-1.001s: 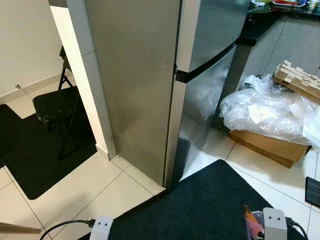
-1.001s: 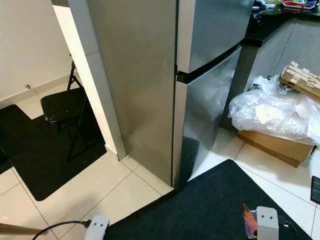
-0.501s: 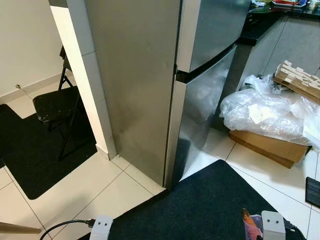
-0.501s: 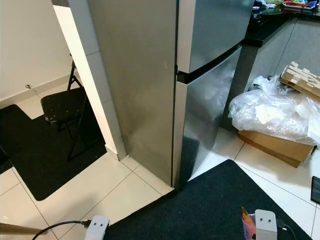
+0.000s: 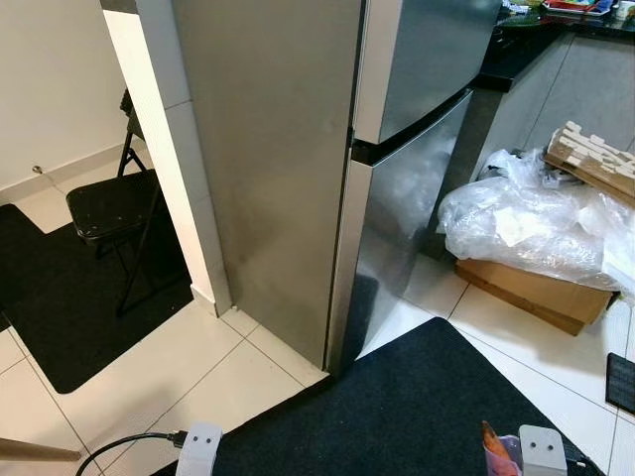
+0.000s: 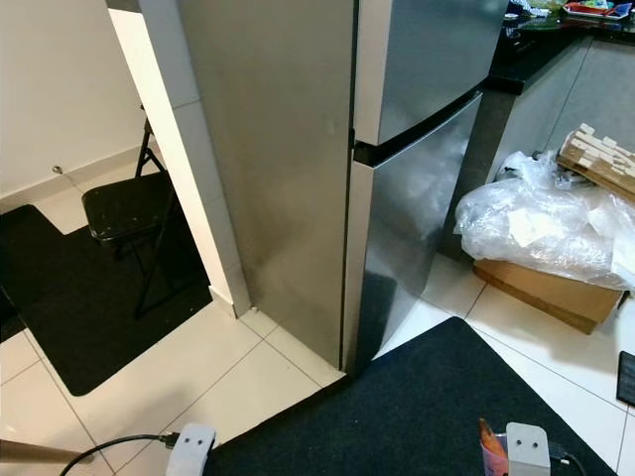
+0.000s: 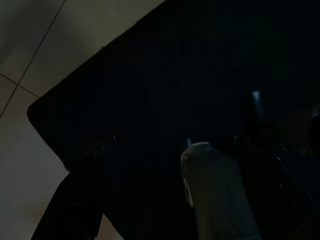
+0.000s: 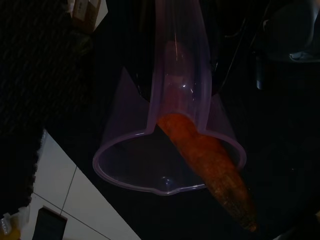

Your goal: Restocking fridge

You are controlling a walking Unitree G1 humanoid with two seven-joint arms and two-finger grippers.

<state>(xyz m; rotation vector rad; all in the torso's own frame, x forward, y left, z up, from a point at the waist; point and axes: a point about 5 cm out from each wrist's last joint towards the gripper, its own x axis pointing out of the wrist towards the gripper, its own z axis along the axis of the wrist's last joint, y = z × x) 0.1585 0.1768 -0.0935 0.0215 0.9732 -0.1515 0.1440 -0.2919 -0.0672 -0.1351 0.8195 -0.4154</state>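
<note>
Stainless-steel fridge point(image 5: 337, 169), both doors closed, stood ahead of and above both grippers, framed much as a second earlier; the right wrist had sunk slightly in the head view. Right gripper point(image 8: 175, 65) was clamped on a clear purple cup point(image 8: 170, 155) holding a carrot point(image 8: 210, 170). Left gripper point(image 7: 165, 165) hung idle, finger state indeterminate. Restocking had not begun: the door remained unopened.

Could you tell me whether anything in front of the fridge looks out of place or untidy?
Yes: beside the closed stainless-steel fridge, a crumpled clear plastic sheet lies heaped over a flat cardboard box on the floor, with a slatted wooden piece on top.
</note>
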